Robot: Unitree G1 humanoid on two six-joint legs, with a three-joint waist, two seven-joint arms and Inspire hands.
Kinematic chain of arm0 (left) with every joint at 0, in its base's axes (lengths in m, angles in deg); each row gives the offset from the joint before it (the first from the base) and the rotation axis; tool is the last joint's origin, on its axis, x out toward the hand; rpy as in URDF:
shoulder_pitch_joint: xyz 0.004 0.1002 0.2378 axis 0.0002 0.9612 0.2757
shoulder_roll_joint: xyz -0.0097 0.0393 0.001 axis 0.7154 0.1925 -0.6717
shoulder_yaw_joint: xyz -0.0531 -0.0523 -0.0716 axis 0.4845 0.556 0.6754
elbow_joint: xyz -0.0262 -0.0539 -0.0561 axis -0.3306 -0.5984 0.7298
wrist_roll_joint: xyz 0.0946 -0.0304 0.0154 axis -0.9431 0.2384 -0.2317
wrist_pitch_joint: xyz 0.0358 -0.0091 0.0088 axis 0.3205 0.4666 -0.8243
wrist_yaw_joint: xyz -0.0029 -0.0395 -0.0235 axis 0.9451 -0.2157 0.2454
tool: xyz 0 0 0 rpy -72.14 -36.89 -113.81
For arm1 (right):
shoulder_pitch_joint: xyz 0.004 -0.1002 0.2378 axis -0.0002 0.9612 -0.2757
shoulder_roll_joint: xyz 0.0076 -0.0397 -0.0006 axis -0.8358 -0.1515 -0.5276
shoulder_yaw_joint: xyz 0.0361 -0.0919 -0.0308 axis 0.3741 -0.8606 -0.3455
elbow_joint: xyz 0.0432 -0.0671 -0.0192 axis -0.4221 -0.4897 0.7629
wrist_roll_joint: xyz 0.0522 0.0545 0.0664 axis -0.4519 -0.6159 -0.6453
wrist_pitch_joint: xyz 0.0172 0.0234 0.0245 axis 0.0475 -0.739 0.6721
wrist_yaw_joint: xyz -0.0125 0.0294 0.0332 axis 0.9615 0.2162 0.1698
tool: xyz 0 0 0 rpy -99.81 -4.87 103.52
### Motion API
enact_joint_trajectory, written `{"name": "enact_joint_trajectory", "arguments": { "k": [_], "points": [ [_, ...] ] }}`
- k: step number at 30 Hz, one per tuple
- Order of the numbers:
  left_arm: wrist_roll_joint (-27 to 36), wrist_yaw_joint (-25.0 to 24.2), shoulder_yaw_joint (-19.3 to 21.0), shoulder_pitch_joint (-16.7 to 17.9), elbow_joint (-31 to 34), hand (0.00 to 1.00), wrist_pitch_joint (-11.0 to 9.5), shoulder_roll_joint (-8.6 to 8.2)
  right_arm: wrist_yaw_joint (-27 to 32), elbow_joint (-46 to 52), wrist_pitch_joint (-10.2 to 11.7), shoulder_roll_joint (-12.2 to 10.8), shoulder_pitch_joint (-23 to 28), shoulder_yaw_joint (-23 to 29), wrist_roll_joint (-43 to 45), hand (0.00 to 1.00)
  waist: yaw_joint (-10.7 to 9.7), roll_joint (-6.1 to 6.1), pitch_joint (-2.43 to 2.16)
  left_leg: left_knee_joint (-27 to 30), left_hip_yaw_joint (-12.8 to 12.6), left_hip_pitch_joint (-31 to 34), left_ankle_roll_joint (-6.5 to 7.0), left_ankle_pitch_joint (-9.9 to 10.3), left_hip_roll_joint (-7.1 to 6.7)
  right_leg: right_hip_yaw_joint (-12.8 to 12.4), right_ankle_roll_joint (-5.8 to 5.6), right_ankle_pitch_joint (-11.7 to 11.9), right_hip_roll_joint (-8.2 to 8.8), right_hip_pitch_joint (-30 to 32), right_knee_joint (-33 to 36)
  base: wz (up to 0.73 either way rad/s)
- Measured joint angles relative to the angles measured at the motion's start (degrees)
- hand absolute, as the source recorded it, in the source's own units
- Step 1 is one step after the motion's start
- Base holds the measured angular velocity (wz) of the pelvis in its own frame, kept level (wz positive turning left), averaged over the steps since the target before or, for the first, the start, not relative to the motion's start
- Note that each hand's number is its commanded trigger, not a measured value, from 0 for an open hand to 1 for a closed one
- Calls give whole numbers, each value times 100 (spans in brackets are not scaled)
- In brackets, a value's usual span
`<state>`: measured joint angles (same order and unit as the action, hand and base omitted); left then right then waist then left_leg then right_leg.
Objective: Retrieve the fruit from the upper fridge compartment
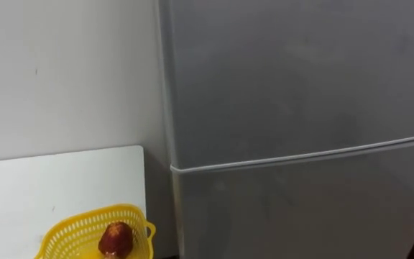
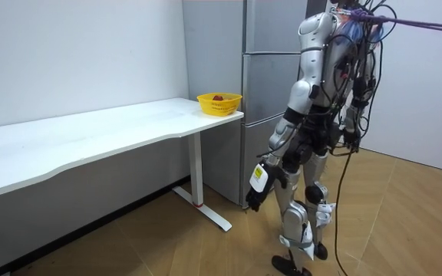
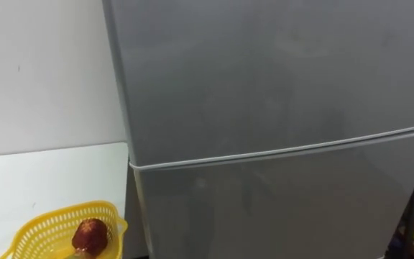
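Both doors of fridge (image 1: 300,93) closed, contents hidden; basket (image 1: 76,229) cut off.

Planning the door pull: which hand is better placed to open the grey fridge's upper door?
Left, probably: the grey fridge's closed upper door has its left edge in view ahead, on the side where the left hand hangs low. The right hand hangs further right. Hinge side cannot be told.

Fridge (image 2: 263,100) standing at right, upper door (image 1: 300,79) sitting above lower door (image 1: 300,208). Table (image 1: 49,187) standing left of fridge, along wall (image 1: 63,72). Basket (image 1: 70,234) sitting on table end beside fridge; fruit (image 1: 116,239) lying in basket.
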<state>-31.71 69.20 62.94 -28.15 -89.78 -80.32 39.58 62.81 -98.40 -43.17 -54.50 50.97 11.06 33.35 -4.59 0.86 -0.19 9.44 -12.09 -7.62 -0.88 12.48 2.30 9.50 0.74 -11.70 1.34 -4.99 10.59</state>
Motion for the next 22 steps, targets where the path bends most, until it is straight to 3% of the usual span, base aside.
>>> {"name": "enact_joint_trajectory", "arguments": {
  "k": [5, 7, 14, 22],
  "points": [
    [-38, -22, 21, 3, 80, 0, 241, -4, -882, -683, -561, -28, -23, -69, -434, 0, 3, 9, -3, 16, 52, -15, 0, 0, -2, 52, -2, -25, 10, -36, 23, 5],
    [-38, -82, 21, 13, 77, 0, 298, -4, -1135, -761, -676, -34, -32, -112, -425, 0, 9, 10, 3, 20, 73, -72, 1, 0, -6, 69, -4, -27, 14, -107, 12, 5],
    [-94, -234, -5, -38, 67, 0, 435, -50, -1727, -869, -936, -21, -486, -347, 181, 0, 43, 10, 3, 42, 158, -101, 1, 0, -10, 154, 2, -34, 26, -156, 28, 5],
    [-95, -275, -19, -103, 9, 0, 572, -201, -2100, -679, -1015, -9, -868, -693, 1455, 0, 244, 1, 8, 74, 192, -83, 1, 0, -6, 185, 9, -36, 22, -188, 15, 3]
  ]
}}
